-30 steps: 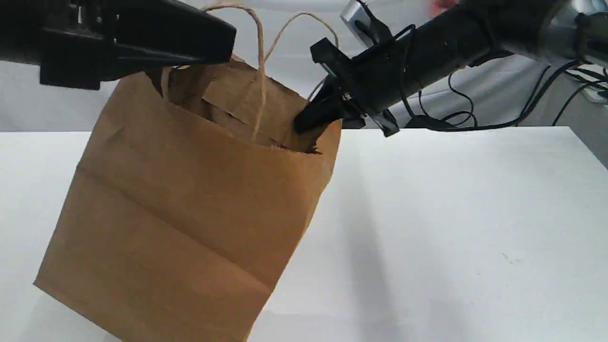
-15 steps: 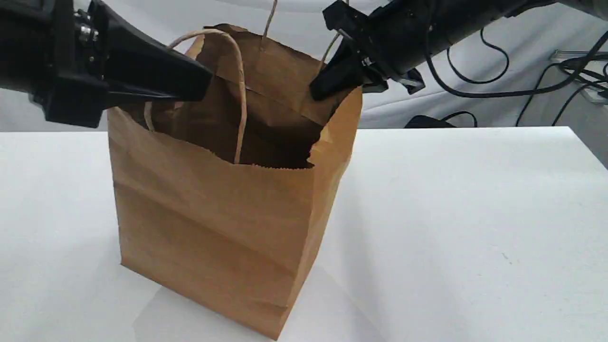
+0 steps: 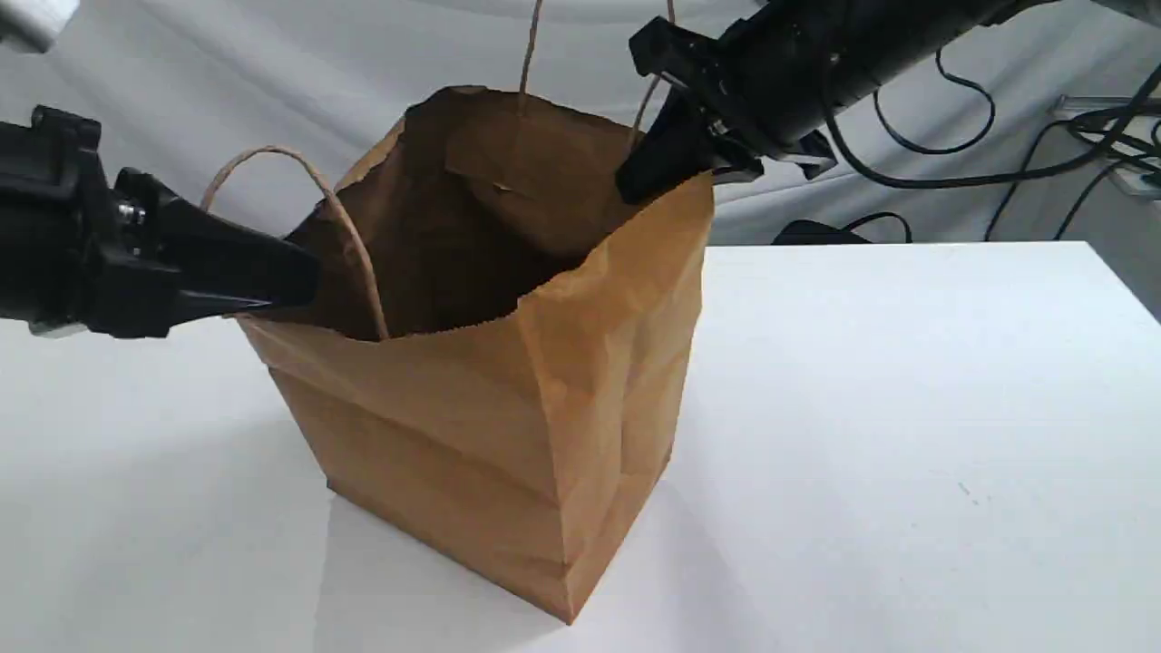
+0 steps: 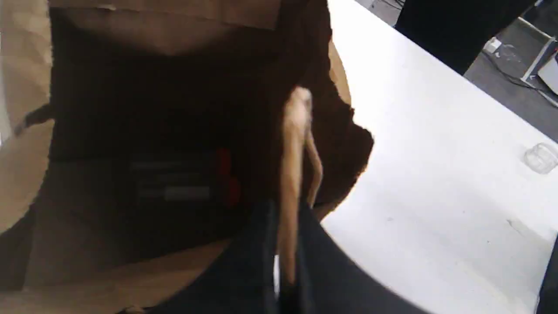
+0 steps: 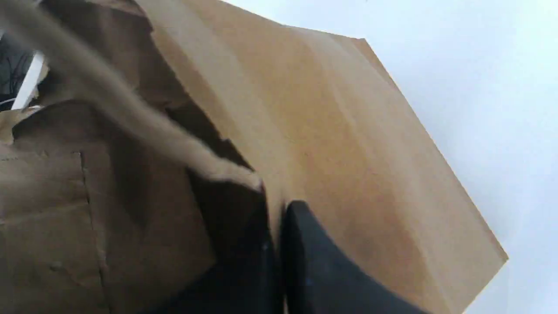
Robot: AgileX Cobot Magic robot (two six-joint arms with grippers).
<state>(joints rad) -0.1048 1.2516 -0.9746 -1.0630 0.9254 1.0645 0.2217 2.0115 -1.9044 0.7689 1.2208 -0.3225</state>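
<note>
1. Left wrist view: my left claw (image 4: 287, 213) is pinched almost fully closed on the rim of the paper bag (image 3: 472, 426), with the paper edge running between its fingers.
2. My right claw (image 5: 279, 213) is clamped just as tightly on the opposite corner of the rim, 1 finger inside and 1 outside.
3. I count 1 bag, 2 twine handles (image 3: 299, 177) and 2 claws.
4. The bag stands upright with its mouth open on the white table (image 3: 907, 408), left of centre in the exterior view.
5. A white cloth backdrop (image 3: 272, 73) hangs behind, and black cables (image 3: 952, 136) trail at the right.
</note>
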